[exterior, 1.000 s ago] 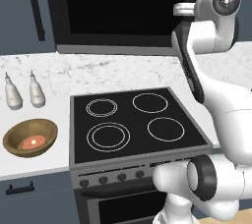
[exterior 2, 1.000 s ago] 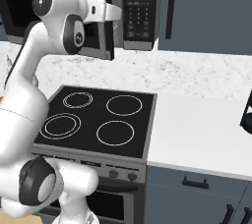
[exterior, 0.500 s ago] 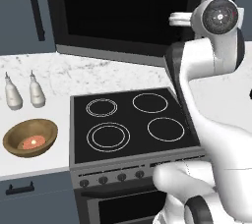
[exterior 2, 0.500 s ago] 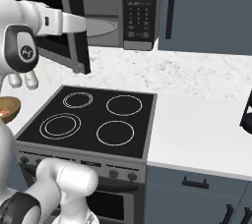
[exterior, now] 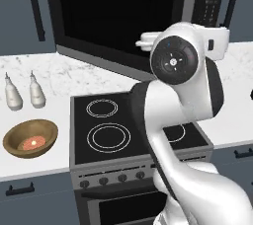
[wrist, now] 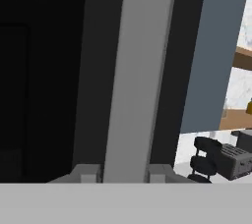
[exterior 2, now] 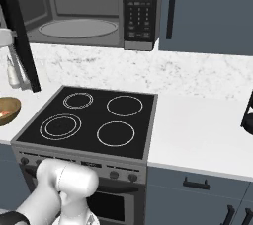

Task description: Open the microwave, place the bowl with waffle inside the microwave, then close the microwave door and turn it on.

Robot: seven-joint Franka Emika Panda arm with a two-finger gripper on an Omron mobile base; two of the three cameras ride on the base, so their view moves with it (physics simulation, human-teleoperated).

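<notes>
- I see the large black, steel-trimmed microwave (exterior 2: 94,9) standing open: a smooth grey cavity with one round glass turntable (exterior 2: 78,27) on its floor and one dark button panel (exterior 2: 140,7) at its right.
- The wide black glass-window microwave door (exterior: 116,19), thinly framed in silver-grey, is swung out over the counter; from the right base view I see it edge-on at the left.
- In the hand view, the gripper (wrist: 125,173) sits with its two pale fingertips either side of the door's flat grey frame strip, close against it. I cannot tell whether the jaws are pressing it or slack.
- One round brown wooden bowl with waffle (exterior: 30,138) rests on the plain white counter (exterior: 47,162), just left of the stove; one small reddish-orange round waffle (exterior: 32,143) with a pale centre lies at its bottom.
- One flat black glass stove (exterior 2: 89,120) carries four white ring markings.
- Two white, narrow-necked bottles (exterior: 22,92) stand side by side behind the bowl.
- Slate-blue matte cabinets (exterior 2: 207,12) flank the microwave.
</notes>
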